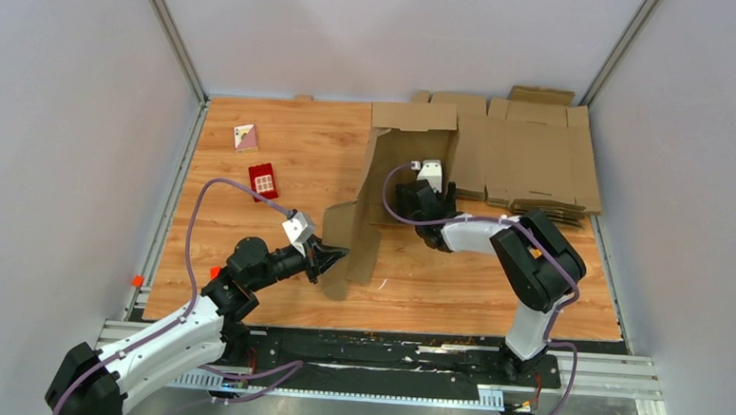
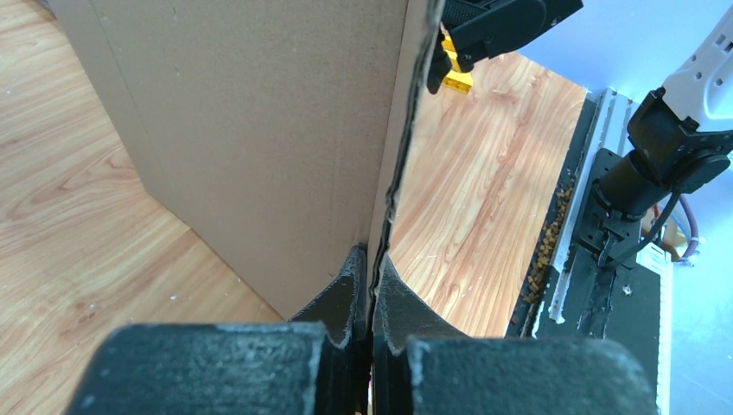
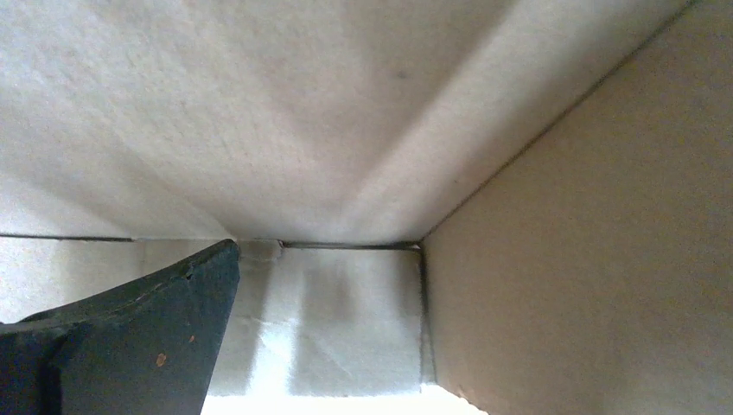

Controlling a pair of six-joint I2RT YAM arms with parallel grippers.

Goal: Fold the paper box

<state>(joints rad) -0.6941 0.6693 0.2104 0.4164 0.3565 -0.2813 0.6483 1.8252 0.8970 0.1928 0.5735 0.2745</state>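
Left pincer [image 2: 372, 285] clamps the paper box [image 2: 259, 130] edge — right pincer [image 3: 186, 294] (open) inside it.

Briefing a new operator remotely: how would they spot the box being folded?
On the wooden table, look at the centre. The paper box stands there half raised, the left gripper pinching its near flap, unlike the cardboard pile lying flat at the far right.

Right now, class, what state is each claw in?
Left claw: closed on an edge of the plain brown cardboard paper box.
Right claw: open, inside the box.
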